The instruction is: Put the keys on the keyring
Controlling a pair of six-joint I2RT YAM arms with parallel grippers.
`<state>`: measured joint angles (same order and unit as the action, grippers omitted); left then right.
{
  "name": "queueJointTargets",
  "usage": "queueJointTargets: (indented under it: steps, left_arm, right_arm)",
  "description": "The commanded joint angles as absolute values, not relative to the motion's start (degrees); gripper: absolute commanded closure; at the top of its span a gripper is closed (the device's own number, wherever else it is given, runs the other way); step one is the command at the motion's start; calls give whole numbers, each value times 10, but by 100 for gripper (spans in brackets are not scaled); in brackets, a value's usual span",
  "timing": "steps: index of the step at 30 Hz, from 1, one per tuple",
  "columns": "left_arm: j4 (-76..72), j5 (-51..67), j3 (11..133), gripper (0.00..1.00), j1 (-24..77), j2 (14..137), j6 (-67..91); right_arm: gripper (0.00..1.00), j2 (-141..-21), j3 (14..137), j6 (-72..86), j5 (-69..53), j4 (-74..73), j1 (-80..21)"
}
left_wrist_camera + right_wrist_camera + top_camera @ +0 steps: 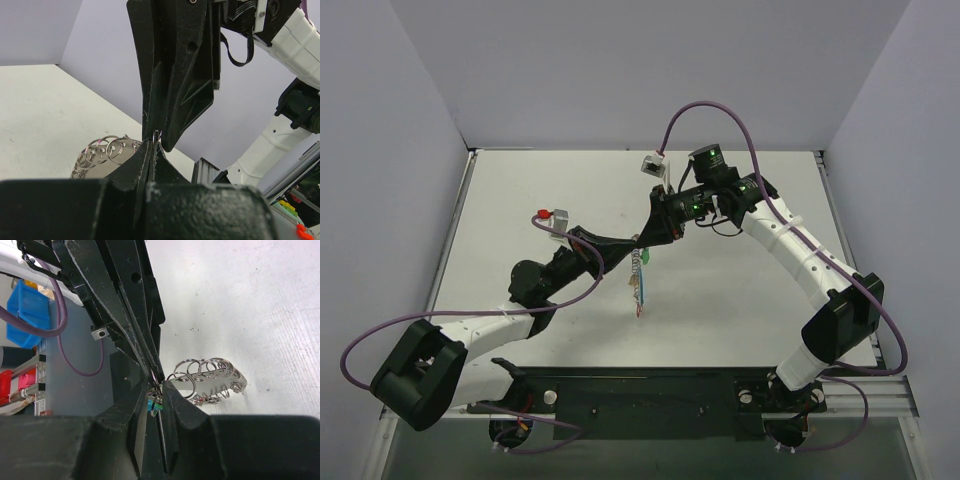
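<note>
Both grippers meet above the middle of the table. My left gripper (636, 244) (154, 140) is shut on a thin wire loop of the keyring (638, 290), which hangs below it with a light-blue part and a red tag at the bottom. Several silvery split rings (107, 149) (210, 369) fan out beside the fingers. My right gripper (649, 243) (158, 388) comes in from the opposite side, its jaws nearly together around a small ring, the green key (154, 406) (643, 262) hanging below them. The other keys cannot be made out.
The white table (740, 310) ends at walls on the left, back and right. A black base rail (650, 395) runs along the near edge. Purple cables loop from both arms. A blue bin (27, 310) sits off the table behind the left arm.
</note>
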<state>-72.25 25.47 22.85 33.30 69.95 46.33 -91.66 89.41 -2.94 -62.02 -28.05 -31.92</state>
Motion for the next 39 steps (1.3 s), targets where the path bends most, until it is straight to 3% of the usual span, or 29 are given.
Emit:
queueJointTargets:
  steps: [1, 6, 10, 12, 15, 24, 26, 29, 30, 31, 35, 39]
  left_arm:
    - [-941, 243, 244, 100, 334, 686, 468]
    - [-942, 243, 243, 100, 334, 683, 468]
    - [-941, 241, 243, 100, 334, 681, 468]
    - [-941, 242, 243, 100, 334, 680, 468]
    - [-941, 241, 243, 100, 334, 681, 468]
    - [-940, 241, 245, 100, 334, 685, 481]
    - [-940, 243, 244, 95, 334, 688, 490]
    - [-941, 254, 244, 78, 332, 693, 510]
    - [-940, 260, 244, 75, 331, 693, 513]
    - [-939, 263, 243, 69, 330, 694, 519]
    - [-908, 286, 244, 62, 317, 686, 530]
    - [-780, 328, 268, 60, 297, 654, 513]
  right_arm:
    - [86, -897, 894, -25, -648, -273, -317]
    - [79, -895, 894, -33, -642, -282, -316]
    - [79, -895, 894, -37, -641, -285, -317]
    - [83, -894, 893, -39, -642, -287, -316]
    - [100, -893, 889, -42, -645, -287, -316]
    - [100, -893, 909, -71, -632, -322, -317]
    - [100, -896, 917, -75, -615, -332, -316]
    - [100, -898, 923, -85, -599, -349, -316]
    - [100, -897, 926, -91, -596, -271, -316]
    - [100, -897, 928, -104, -594, -366, -316]
    - [100, -896, 931, -141, -576, -402, -316]
    - [100, -895, 946, -212, -536, -471, -316]
